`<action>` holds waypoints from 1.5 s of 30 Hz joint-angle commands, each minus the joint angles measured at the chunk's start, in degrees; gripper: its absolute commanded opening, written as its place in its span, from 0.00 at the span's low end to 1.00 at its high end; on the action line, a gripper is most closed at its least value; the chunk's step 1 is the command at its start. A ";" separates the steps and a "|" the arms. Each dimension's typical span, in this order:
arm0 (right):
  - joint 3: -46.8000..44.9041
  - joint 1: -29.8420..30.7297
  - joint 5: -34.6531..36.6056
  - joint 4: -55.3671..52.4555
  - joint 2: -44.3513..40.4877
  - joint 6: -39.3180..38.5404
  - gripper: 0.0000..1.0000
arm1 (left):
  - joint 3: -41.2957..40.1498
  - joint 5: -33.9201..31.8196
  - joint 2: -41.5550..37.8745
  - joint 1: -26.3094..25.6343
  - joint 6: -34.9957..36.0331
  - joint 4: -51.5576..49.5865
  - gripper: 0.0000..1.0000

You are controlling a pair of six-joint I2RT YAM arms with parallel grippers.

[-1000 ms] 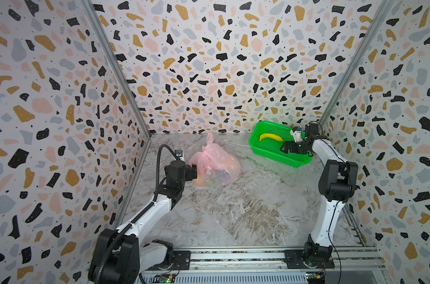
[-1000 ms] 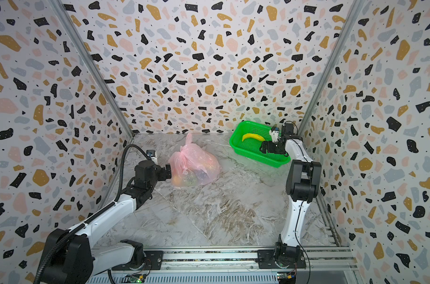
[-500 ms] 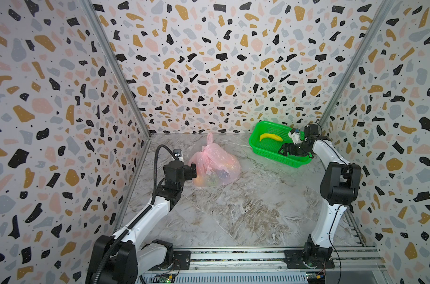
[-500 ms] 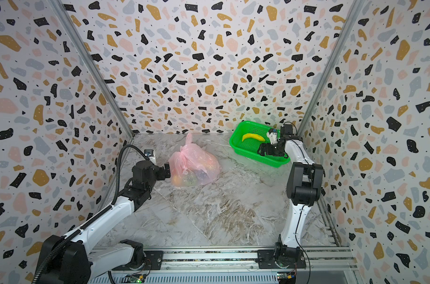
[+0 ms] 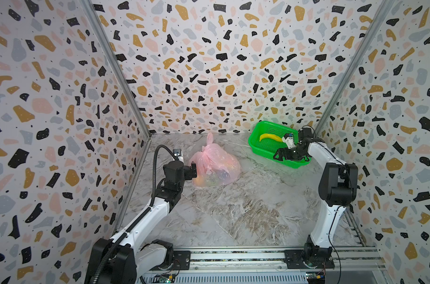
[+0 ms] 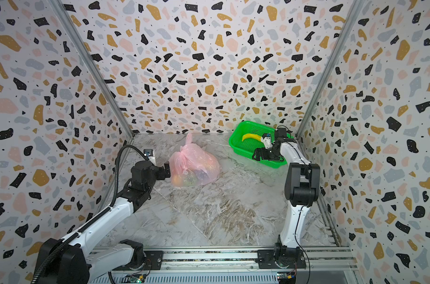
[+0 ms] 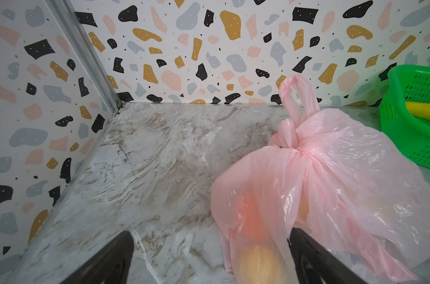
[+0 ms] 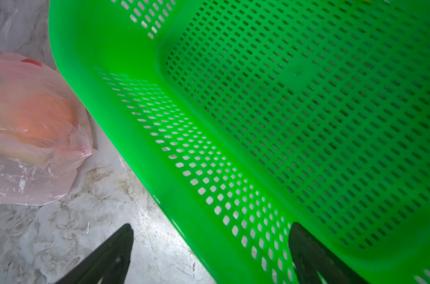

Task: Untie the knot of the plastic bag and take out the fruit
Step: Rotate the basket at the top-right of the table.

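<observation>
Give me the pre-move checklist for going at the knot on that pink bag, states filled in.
1. Left gripper open: ok, jaws wide beside the plastic bag.
2. Right gripper open and empty: ok, over the green basket near wall, away from the bag.
3. Knot exposed: ok, tied, its tuft standing up uncovered.
4. Left gripper lined up on the knot: not ok, it sits high at the bag's side.
5. Left fingers clear of the plastic: cannot tell.
6. Fruit inside the bag: ok.
</observation>
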 commanded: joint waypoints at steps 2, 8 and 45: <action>-1.08 3.89 0.15 -4.50 -4.69 -1.44 0.99 | -0.71 -0.32 -1.44 -0.27 -0.15 1.13 1.00; -5.84 8.71 1.04 -4.09 -7.18 -0.94 0.99 | -1.69 -0.65 -2.93 -0.31 -0.09 1.18 1.00; -1.42 18.99 29.40 7.96 1.60 5.63 0.13 | -3.87 -0.96 -3.26 -0.39 -0.48 3.03 0.99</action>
